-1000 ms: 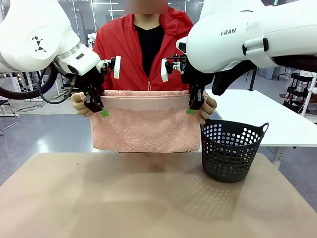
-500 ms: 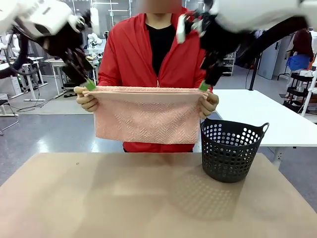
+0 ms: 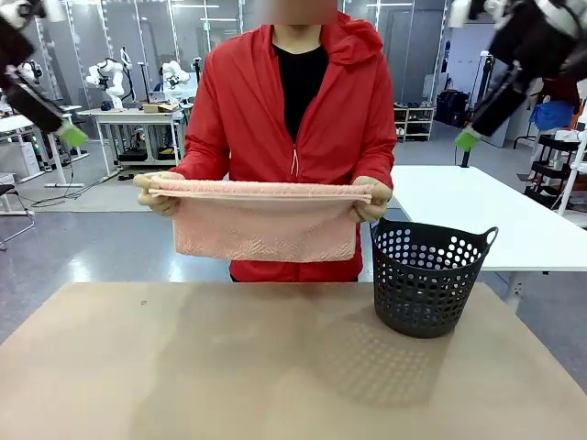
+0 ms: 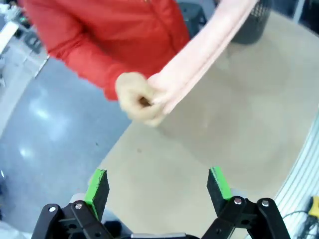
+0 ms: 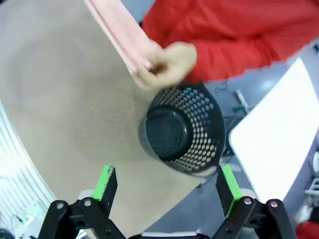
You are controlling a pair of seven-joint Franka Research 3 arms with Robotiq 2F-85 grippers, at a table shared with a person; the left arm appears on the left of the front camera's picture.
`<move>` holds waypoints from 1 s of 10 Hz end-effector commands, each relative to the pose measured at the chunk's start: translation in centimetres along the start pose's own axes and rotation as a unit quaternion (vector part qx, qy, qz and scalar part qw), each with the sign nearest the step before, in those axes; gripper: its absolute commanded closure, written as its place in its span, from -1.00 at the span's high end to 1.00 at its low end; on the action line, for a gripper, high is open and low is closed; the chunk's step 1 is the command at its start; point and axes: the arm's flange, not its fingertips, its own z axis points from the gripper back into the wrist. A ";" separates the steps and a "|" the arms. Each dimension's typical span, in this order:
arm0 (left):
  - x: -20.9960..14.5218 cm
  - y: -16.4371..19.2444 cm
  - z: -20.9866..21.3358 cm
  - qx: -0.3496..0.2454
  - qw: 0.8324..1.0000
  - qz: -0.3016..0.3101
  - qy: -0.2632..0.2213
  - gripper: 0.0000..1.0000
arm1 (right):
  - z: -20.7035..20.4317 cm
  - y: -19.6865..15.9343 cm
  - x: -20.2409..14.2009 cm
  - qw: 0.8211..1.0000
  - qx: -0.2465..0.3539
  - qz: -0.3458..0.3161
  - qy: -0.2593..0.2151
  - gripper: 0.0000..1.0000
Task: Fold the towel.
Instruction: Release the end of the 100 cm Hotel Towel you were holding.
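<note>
Across the table point(image 3: 275, 367), at its far side, a person is holding the folded towel point(image 3: 266, 229) up by its two top corners, and it is hanging clear of the tabletop.

The left gripper point(image 4: 158, 185) is holding its jaws spread wide with nothing between them, looking down on a blurred hand point(image 4: 137, 97) pinching one towel corner. The right gripper point(image 5: 167, 183) is gaping the same way above the basket point(image 5: 182, 129), where the other hand point(image 5: 169, 62) is gripping the opposite corner just beside the rim. From the front, both arms are showing high in the upper corners, smeared by motion and cut off by the edges, so little more than one green pad is readable on each. The towel is leaving most of the person's fingers in view, and its weave is blurring out in both wrist views.
</note>
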 end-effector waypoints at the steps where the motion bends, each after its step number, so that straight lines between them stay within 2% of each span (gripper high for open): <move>1: -3.5 0.5 2.1 0.029 0.996 0.083 -0.002 1.00 | 0.5 -0.2 -2.9 0.995 -0.002 -0.094 -0.017 1.00; 3: -7.4 2.5 3.1 0.023 0.988 0.151 -0.009 1.00 | 1.2 -0.9 -5.6 0.989 -0.010 -0.146 -0.023 1.00; 4: -8.4 2.9 3.2 0.020 0.986 0.164 -0.011 1.00 | 1.1 -1.2 -6.2 0.987 -0.008 -0.160 -0.020 1.00; 6: -9.0 3.1 3.3 0.023 0.984 0.174 -0.015 1.00 | 1.4 -1.4 -6.7 0.984 -0.004 -0.175 -0.023 1.00; 7: -8.9 3.0 3.1 0.029 0.988 0.151 -0.027 1.00 | 1.5 -1.4 -6.6 0.984 -0.004 -0.176 -0.024 1.00; 8: -9.5 3.9 3.5 0.024 0.986 0.165 -0.010 1.00 | 0.7 -1.4 -5.7 0.987 0.009 -0.161 -0.007 1.00; 10: -9.5 3.9 3.5 0.024 0.986 0.165 -0.010 1.00 | 1.7 -1.9 -6.8 0.987 -0.004 -0.161 -0.012 1.00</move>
